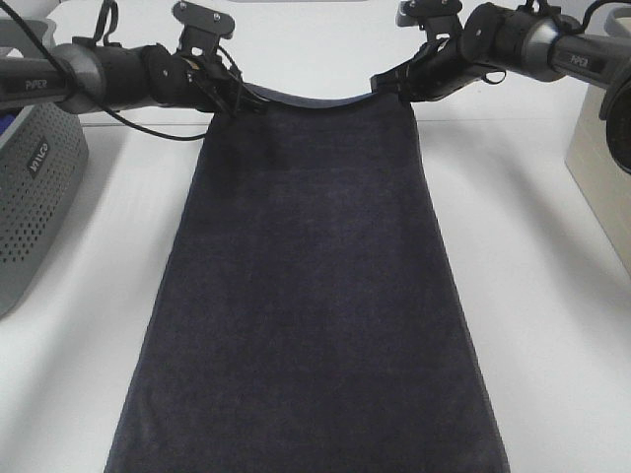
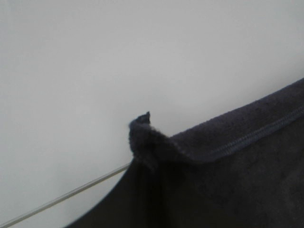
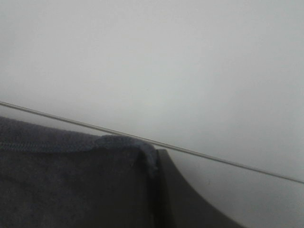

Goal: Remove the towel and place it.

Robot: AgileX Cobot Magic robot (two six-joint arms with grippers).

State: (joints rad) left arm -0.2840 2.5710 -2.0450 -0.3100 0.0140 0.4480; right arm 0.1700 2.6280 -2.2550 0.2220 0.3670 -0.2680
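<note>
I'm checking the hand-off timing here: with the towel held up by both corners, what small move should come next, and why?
Probably lower both arms together, keeping the grips shut. The left gripper and right gripper each pinch a top corner of the towel, whose top edge sags between them while the rest drapes toward the camera over the table, so it isn't yet laid flat.

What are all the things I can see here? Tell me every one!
towel: one, dark charcoal grey, stretched down the middle of the table, far corners lifted
basket: one, grey with little holes, left edge
box: one, beige, right edge, partly cut off
table: one, white, under everything
left gripper: one, black, shut on the towel's far left corner
right gripper: one, black, shut on the towel's far right corner
</note>
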